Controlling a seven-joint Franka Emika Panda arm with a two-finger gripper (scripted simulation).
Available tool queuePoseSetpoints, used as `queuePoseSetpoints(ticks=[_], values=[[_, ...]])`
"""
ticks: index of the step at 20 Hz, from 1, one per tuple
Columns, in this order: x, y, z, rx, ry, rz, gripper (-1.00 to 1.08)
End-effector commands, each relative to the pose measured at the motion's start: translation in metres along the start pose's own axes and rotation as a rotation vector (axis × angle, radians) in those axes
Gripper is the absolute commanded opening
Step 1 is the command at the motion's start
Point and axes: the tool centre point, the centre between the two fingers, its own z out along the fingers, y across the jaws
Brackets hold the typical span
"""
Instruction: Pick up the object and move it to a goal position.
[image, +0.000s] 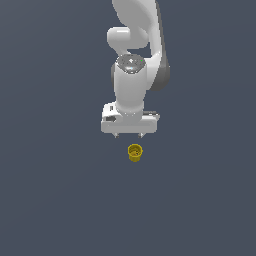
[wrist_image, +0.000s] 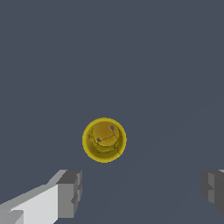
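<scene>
The object is a small yellow cup-like cylinder (image: 135, 152) with a hollow top, standing upright on the dark grey floor. In the wrist view the cup (wrist_image: 104, 140) shows from above, its rim round and its inside visible. My white gripper (image: 129, 135) hangs just above and slightly behind the cup, not touching it. Its jaws are wide apart and empty. In the wrist view the gripper (wrist_image: 142, 192) shows two grey fingertips (wrist_image: 70, 192), with the cup lying outside the gap between them.
The plain dark grey floor (image: 50, 200) fills both views. The white arm (image: 132, 60) rises behind the gripper toward the top of the exterior view.
</scene>
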Motion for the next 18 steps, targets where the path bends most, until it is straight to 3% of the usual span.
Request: queuePoseSetpoints(ticks=[1, 18], values=[[0.000, 0.000, 0.000, 0.000, 0.000, 0.000, 1.00], [-0.007, 0.005, 0.011, -0.001, -0.032, -0.032, 1.00]])
